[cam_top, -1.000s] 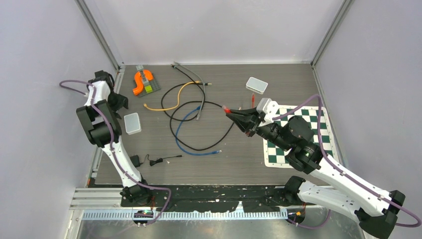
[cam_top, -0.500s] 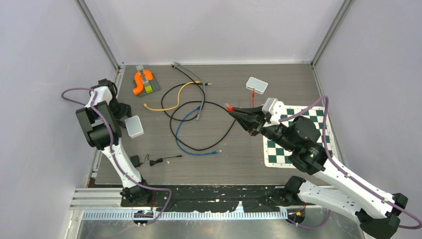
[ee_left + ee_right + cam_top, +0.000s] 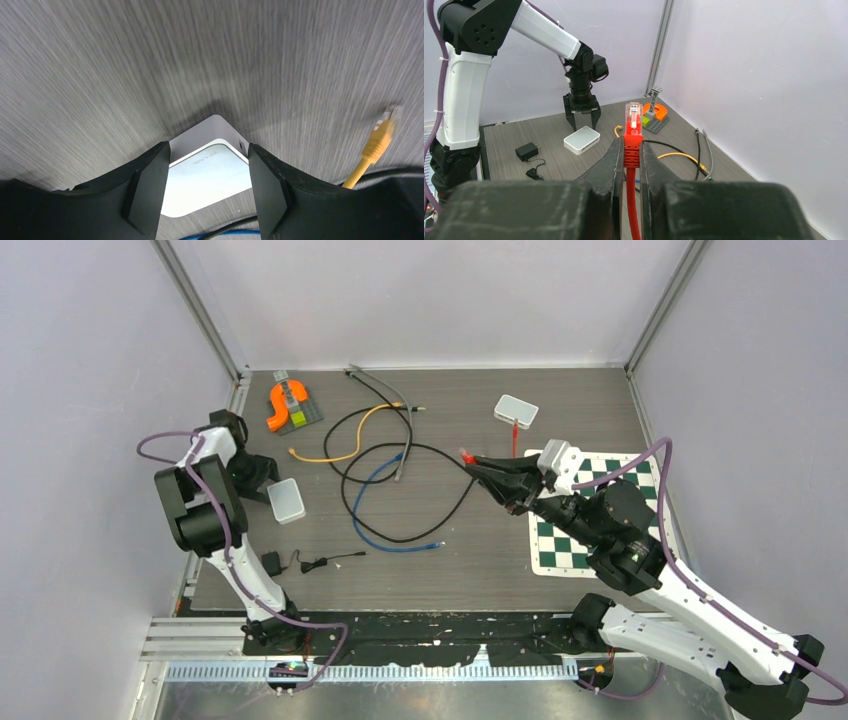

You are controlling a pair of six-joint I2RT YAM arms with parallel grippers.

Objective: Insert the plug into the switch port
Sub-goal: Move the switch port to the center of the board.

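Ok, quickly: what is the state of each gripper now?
Left gripper: closed on the white switch, a finger on each side.
Right gripper: closed, holding the red plug by its boot.

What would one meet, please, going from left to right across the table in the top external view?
white switch → blue cable → red plug → chessboard mat

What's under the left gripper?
A white rounded plastic switch box lies on the dark wood-grain table, straddled by the left gripper. Its fingers cover the box's sides, so any ports there and contact can't be seen.
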